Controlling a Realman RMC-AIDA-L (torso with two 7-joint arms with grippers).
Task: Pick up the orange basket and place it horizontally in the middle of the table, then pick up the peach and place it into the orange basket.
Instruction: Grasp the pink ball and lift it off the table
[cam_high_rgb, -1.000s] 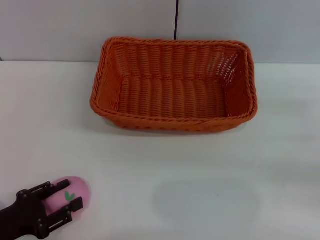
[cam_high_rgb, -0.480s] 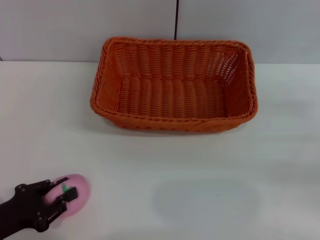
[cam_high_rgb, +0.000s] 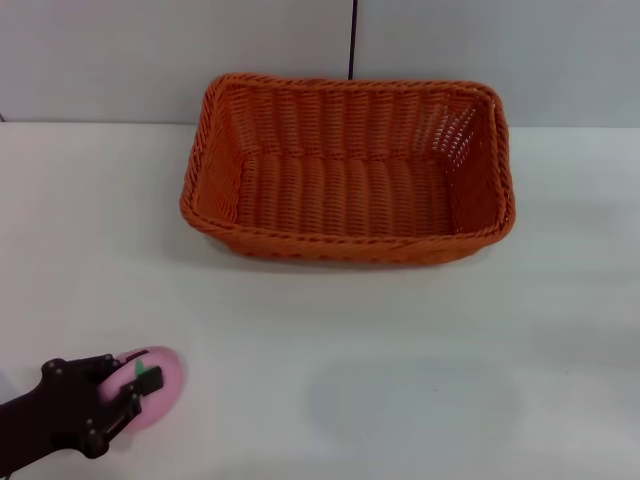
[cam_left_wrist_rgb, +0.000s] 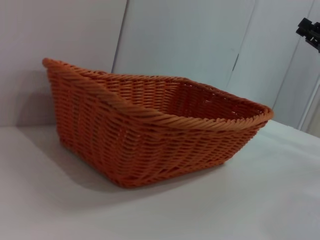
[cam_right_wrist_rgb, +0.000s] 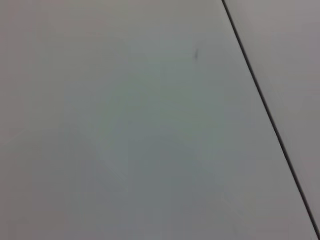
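Observation:
The orange basket (cam_high_rgb: 347, 170) stands lengthwise across the back middle of the white table (cam_high_rgb: 400, 330), open side up and with nothing in it. It also fills the left wrist view as the orange basket (cam_left_wrist_rgb: 150, 135), seen from low down and some way off. The pink peach (cam_high_rgb: 158, 388), with its green leaf mark facing up, is at the front left of the table. My black left gripper (cam_high_rgb: 128, 376) reaches in from the lower left corner, its fingers pressed against both sides of the peach. My right gripper shows at the upper right edge of the left wrist view.
A pale wall with a dark vertical seam (cam_high_rgb: 353, 40) rises behind the basket. The right wrist view holds only bare white surface and a dark line (cam_right_wrist_rgb: 265, 110).
The left gripper's fingers, spread wide around the peach a second ago, have drawn in against it. The peach shifted only slightly. The basket has not moved.

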